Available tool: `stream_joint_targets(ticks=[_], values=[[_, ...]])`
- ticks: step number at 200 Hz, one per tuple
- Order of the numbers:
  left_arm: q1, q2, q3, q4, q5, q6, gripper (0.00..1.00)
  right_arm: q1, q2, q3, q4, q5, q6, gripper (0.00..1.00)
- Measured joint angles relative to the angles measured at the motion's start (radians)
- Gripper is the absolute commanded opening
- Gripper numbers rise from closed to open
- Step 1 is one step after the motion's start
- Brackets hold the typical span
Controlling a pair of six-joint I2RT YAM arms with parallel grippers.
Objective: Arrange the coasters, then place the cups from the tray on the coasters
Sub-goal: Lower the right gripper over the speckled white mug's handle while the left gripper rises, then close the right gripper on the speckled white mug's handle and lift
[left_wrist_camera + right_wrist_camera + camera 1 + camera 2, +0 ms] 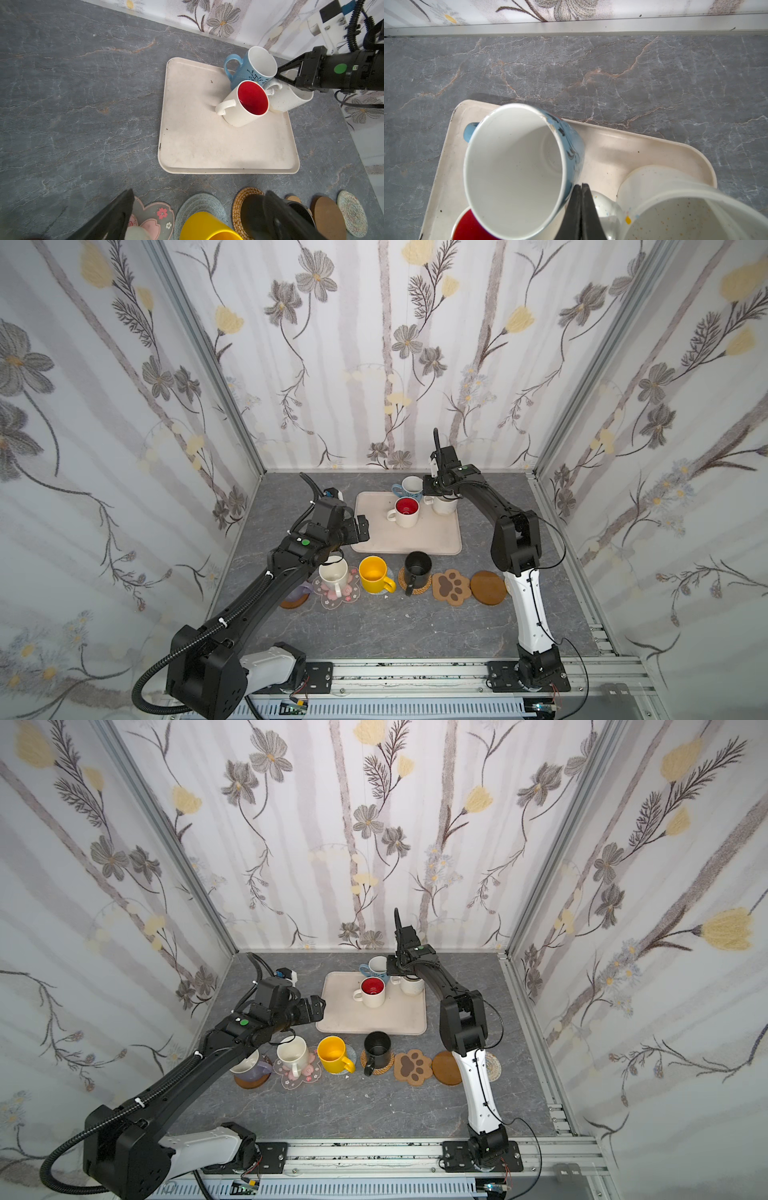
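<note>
1. Right pincer [581, 199]: clenched with nothing between its fingers. It sits wedged between the blue patterned mug [409, 486] and the speckled white mug [444, 504], just beside the latter's handle.
2. Left pincer [360, 529]: released wide, holding nothing, hovering at the tray's 8 o'clock corner.
3. Tray [415, 539]: three mugs bunched at its 1 o'clock corner. The red-lined mug [406, 511] is at 6 o'clock of the blue one.
4. Coaster row, at the tray's 6 o'clock, listed from 9 to 3 across the counter:
   - wooden disc [249, 1084] with lavender mug [249, 1068]
   - pink blossom [347, 598] with white mug [333, 574]
   - grey-blue crochet round [199, 203] with yellow mug [374, 572]
   - rattan round [420, 588] with black mug [417, 568]
   - paw coaster [451, 586], bare
   - second wooden disc [488, 588], bare
   - woven round [352, 214], bare
5. Step, judged: fetching the fifth cup. The right pincer must part, grip one mug's wall or handle without nudging its neighbours, and carry it to a bare coaster.
</note>
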Motion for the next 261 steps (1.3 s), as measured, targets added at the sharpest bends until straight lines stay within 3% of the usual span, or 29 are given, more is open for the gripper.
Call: stream_joint_targets(ticks=[148,261], values=[[0.001,-0.008,-0.008,0.004,0.018,-0.003,1.0,0.023,-0.218,-0.336,-0.001,0.069,-0.035,0.06],[0.001,-0.001,-0.01,0.005,0.021,-0.007,1.0,0.023,-0.412,-0.52,0.029,0.137,-0.049,0.46]])
